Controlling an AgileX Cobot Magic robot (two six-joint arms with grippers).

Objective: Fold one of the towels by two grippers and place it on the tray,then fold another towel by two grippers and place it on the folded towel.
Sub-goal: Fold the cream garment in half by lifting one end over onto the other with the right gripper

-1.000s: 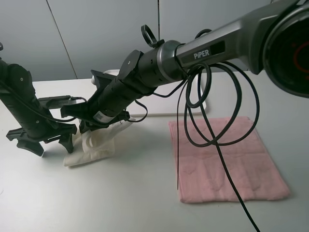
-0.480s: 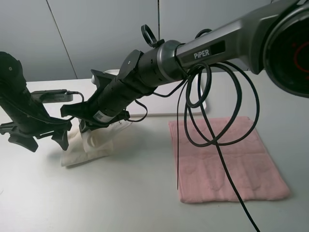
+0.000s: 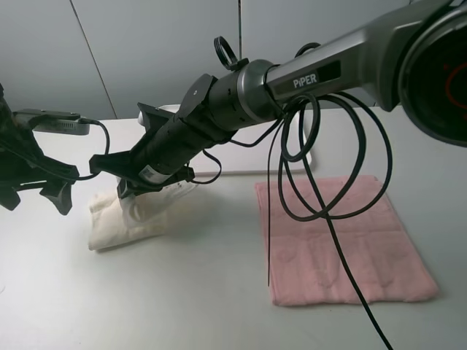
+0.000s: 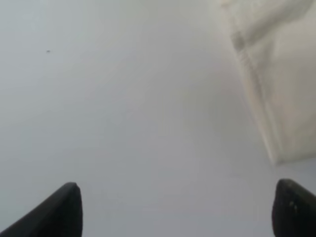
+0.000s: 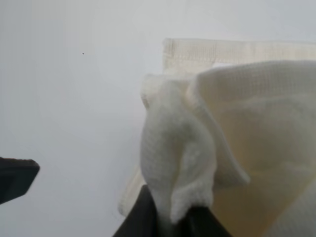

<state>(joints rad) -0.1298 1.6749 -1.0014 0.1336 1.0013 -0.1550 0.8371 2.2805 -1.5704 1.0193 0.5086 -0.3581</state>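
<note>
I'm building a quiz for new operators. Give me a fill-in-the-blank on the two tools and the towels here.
1. The right tool is ____ on a bunched fold of the cream towel.
2. The left tool hangs above the table, touching nothing, its jaws wide ____.
3. The pink towel lies spread flat, touched by ____ tool.
Missing words: shut; open; neither.
</note>
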